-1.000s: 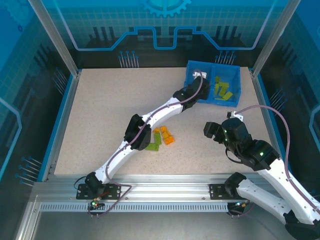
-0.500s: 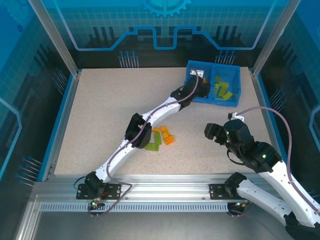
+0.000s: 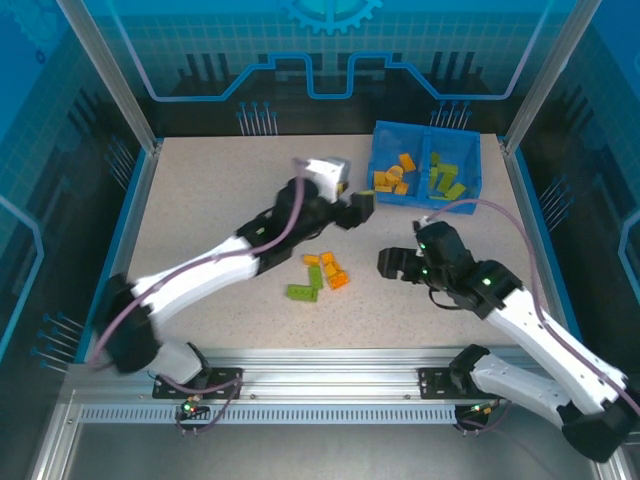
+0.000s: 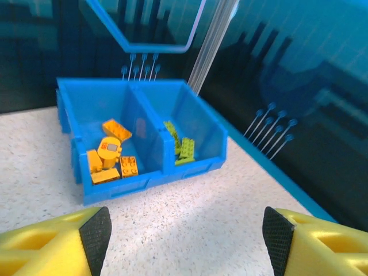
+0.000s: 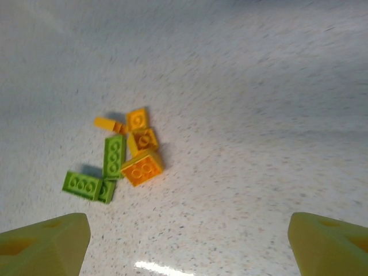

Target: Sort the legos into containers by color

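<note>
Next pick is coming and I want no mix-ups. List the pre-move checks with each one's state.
1. Left hand empty, jaws open: ok.
2. Right hand empty, jaws open: ok.
3. Orange legos alone in left compartment of the bin: ok.
4. Green legos alone in its right compartment: ok.
5. Loose pile in clear sight of the right hand: ok.
6. Pile's colors apart for a clean single grasp: not ok, bricks touch.

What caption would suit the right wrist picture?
Open right gripper facing orange and green legos clustered on the table.
</note>
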Robot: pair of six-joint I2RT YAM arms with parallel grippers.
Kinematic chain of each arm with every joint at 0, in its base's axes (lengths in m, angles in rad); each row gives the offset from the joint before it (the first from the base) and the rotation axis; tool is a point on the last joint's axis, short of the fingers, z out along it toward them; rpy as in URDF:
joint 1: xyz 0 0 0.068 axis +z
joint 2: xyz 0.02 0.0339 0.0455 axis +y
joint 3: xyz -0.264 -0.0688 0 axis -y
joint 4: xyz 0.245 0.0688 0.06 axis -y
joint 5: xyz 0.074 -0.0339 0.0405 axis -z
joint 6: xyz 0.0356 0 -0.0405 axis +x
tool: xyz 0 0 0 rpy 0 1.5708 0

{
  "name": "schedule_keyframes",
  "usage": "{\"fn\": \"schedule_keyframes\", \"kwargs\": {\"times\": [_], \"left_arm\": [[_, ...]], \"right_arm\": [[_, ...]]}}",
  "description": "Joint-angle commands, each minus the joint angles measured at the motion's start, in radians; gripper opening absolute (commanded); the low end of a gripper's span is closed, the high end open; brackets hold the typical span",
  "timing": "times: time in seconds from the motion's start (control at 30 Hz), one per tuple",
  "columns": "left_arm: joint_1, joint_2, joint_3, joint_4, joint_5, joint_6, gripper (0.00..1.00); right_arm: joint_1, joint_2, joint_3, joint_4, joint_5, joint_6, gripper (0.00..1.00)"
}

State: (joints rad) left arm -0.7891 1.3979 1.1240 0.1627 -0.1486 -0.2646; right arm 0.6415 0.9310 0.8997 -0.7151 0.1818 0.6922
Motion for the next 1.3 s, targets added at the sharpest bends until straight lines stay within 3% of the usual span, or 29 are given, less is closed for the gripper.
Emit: {"fn": "schedule_keyframes", "kwargs": {"times": [0.0, 0.23, 0.47, 0.6, 0.83, 1.27], "left_arm": [[-0.025, -0.192, -0.204, -0.068, -0.064, 0.045, 0.74], [-0.029, -0.647, -0.402, -0.443, -0.219, 0.028, 0.75], [-0.029, -0.934, -0.44, -0.716, -0.385, -0.069, 0.89], [-0.029, -0.997, -0.429, -0.838, -0.506, -0.169, 0.96], [-0.029, -1.03, -0.433, -0.894, -0.507, -0.178, 0.99], [-0.029, -1.017, -0.457, -0.879, -0.418, -0.114, 0.99]], "right_arm": [[0.066, 0.152, 0.051, 0.1, -0.122, -0.074, 0.88], [0.294, 0.529, 0.238, 0.137, -0.098, -0.094, 0.77], [0.385, 0.814, 0.41, 0.139, -0.056, -0.426, 0.78], [0.385, 0.931, 0.498, 0.085, -0.082, -0.571, 0.79], [0.383, 1.056, 0.56, 0.052, -0.126, -0.635, 0.77], [0.383, 1.084, 0.586, 0.041, -0.071, -0.627, 0.36]]}}
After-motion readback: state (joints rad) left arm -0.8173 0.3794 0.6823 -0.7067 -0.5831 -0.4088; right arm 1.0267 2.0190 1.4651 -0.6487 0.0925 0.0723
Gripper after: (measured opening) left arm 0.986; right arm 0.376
